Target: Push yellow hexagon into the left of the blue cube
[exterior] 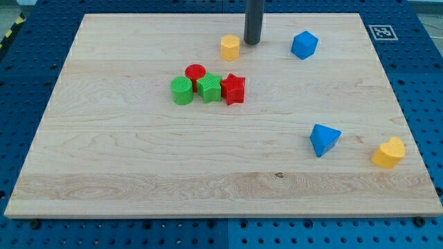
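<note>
The yellow hexagon (pixel 230 48) sits near the view's top, a little right of centre. The blue cube (pixel 304 45) sits to its right, about a hundred pixels away. My tip (pixel 252 42) is the lower end of the dark rod coming down from the view's top. It stands just right of the yellow hexagon, between it and the blue cube, close to the hexagon; I cannot tell if it touches.
A cluster lies left of centre: red cylinder (pixel 195 72), green cylinder (pixel 181 90), green block (pixel 209 88), red star (pixel 233 88). A blue triangular block (pixel 324 139) and a yellow heart (pixel 388 153) lie at the view's lower right. The wooden board (pixel 104 180) rests on a blue pegboard.
</note>
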Robot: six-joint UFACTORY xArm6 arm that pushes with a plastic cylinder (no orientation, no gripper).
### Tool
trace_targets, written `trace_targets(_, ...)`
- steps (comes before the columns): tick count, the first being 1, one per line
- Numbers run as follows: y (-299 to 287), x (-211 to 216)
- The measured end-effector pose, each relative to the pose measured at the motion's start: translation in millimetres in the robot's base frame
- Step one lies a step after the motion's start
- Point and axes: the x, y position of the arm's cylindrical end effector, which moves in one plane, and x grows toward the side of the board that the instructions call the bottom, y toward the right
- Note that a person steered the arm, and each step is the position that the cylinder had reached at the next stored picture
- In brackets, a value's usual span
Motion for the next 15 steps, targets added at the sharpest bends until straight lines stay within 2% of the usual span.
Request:
trace_targets(1,23,30)
trace_targets(2,32,42)
trace_targets(5,32,43)
trace_targets(6,49,88)
trace_targets(15,-25,89)
